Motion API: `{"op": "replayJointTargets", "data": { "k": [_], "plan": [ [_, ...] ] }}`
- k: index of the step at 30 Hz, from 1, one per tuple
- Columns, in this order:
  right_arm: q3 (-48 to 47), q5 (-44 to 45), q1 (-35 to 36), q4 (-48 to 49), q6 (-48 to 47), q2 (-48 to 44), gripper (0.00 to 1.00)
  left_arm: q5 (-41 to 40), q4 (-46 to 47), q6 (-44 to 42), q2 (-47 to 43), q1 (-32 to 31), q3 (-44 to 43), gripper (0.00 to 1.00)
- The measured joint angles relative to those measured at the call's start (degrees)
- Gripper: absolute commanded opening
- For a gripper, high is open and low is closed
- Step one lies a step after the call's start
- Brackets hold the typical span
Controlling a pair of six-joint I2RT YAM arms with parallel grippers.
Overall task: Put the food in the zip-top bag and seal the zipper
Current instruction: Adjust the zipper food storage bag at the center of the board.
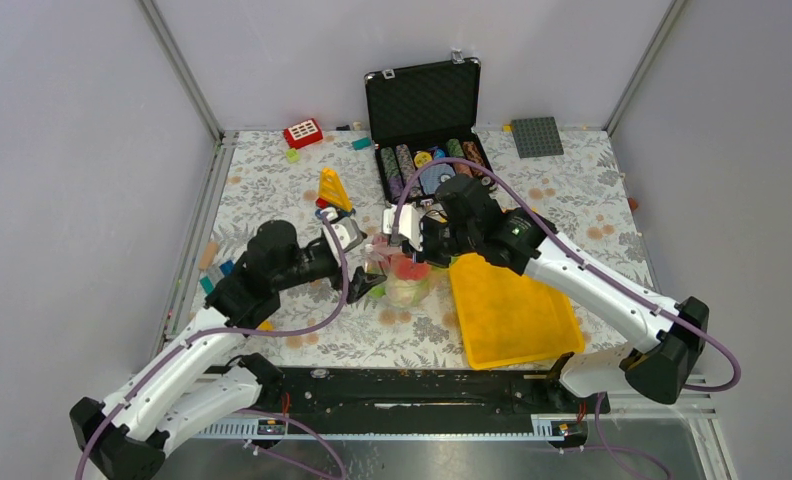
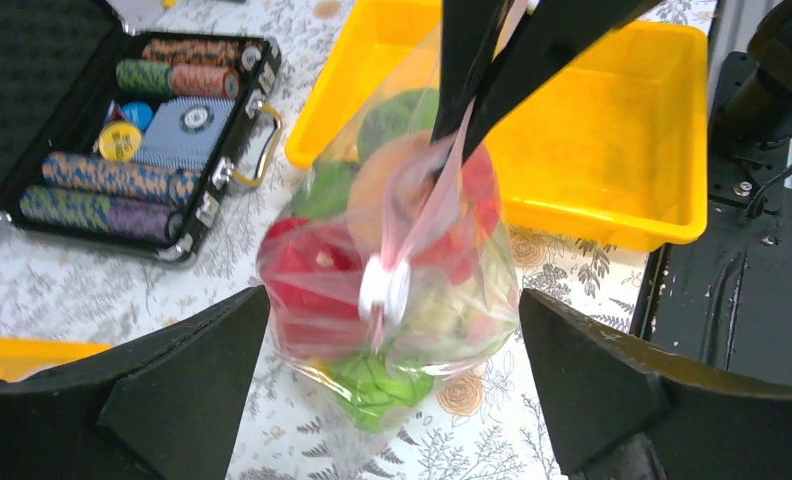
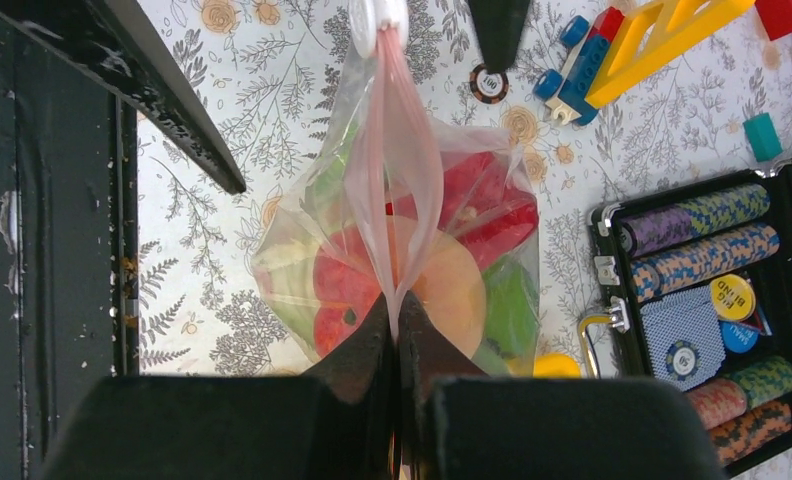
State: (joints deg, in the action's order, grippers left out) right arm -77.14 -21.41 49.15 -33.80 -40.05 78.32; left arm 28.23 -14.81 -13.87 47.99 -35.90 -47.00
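My right fingers are pressed together on one end of the zipper, holding up the bag, whose bottom is down at the table, beside the yellow tray. My left fingers stand wide, one on each side of the bag, touching nothing. The food is inside. Between my grip and the white slider the strip looks parted, so I judge the seal unfinished. I should close the left fingers on the slider only and draw it straight toward the right ones, with the strip tight.

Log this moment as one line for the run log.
food inside bag | right gripper shut on zipper | left gripper open, straddling slider
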Motion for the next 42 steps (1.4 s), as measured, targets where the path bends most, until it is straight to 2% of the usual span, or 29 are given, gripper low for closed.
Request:
{"op": "replayJointTargets", "data": {
  "k": [6, 12, 18, 22, 34, 37, 39, 40, 42],
  "plan": [
    [2.32, 0.02, 0.00, 2.10, 4.09, -1.77, 0.00, -2.21, 9.09, 7.43, -3.37, 2.01, 10.86, 0.99],
    [5.49, -0.04, 0.00, 5.42, 7.37, -3.85, 0.00, 0.11, 21.22, 16.37, -1.79, 5.97, 15.78, 0.99],
    [6.43, 1.42, -0.02, 8.52, 10.97, -4.09, 0.00, 8.87, 32.41, 24.04, 3.19, 10.73, 16.61, 0.87],
    [7.48, 1.97, -0.02, 10.64, 13.42, -4.46, 0.00, 12.61, 36.30, 25.81, 4.59, 10.95, 16.65, 0.82],
    [7.76, 2.49, -0.02, 12.28, 18.67, -4.68, 0.00, 19.65, 42.66, 28.06, 7.96, 11.02, 16.63, 0.36],
    [8.04, 2.51, -0.02, 12.87, 19.34, -4.68, 0.00, 20.35, 43.85, 29.14, 8.52, 11.02, 16.63, 0.18],
    [8.22, 2.69, -0.02, 13.22, 19.50, -4.72, 0.00, 20.72, 44.50, 29.62, 8.59, 11.02, 16.63, 0.12],
    [8.31, 2.84, -0.02, 13.35, 19.50, -4.79, 0.00, 20.90, 44.76, 29.66, 8.59, 11.02, 16.63, 0.03],
    [8.39, 2.95, -0.02, 13.33, 19.50, -4.96, 0.00, 21.07, 44.94, 29.86, 8.59, 11.02, 16.63, 0.00]
  ]
}}
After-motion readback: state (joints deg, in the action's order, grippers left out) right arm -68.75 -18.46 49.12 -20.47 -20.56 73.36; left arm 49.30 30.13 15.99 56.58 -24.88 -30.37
